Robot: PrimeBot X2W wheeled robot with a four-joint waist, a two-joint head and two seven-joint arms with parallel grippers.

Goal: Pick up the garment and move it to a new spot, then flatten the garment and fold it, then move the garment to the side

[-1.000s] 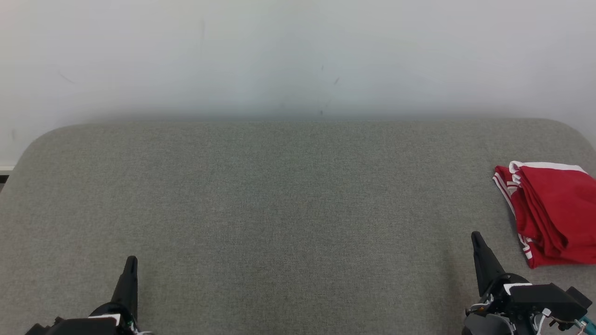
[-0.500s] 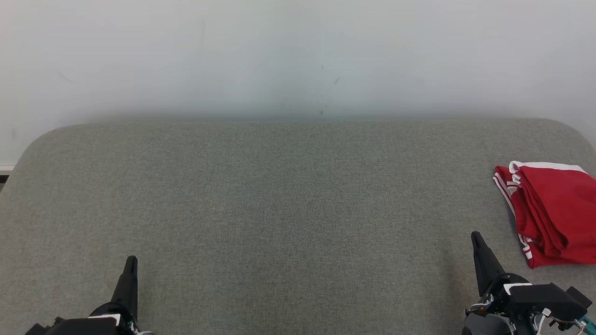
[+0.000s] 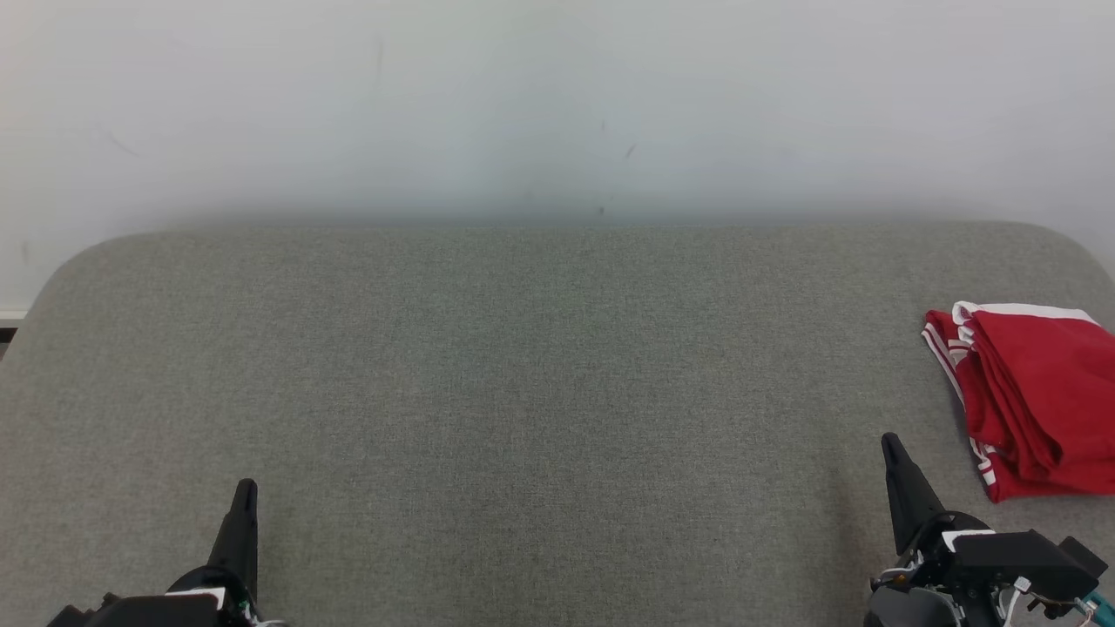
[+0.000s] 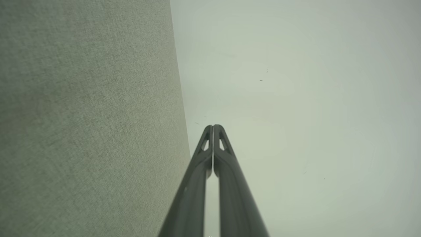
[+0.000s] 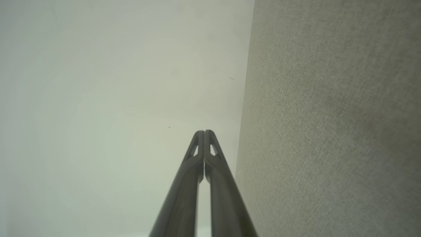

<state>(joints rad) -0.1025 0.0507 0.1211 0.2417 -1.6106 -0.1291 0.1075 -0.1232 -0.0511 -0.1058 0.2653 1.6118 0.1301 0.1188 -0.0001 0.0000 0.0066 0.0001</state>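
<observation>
A red garment [image 3: 1037, 396] with white stripes and a white band lies folded at the right edge of the grey fabric table [image 3: 540, 383], partly cut off by the head view's border. My right gripper [image 3: 893, 448] rests at the lower right, a little to the left of and nearer than the garment, apart from it. My left gripper [image 3: 246, 489] sits at the lower left, far from the garment. Both are shut with nothing held: the fingertips meet in the left wrist view [image 4: 213, 127] and in the right wrist view [image 5: 204, 133].
A pale wall [image 3: 557, 104] rises right behind the table's far edge. The table has rounded far corners, and a strip of dark floor [image 3: 7, 329] shows past its left corner.
</observation>
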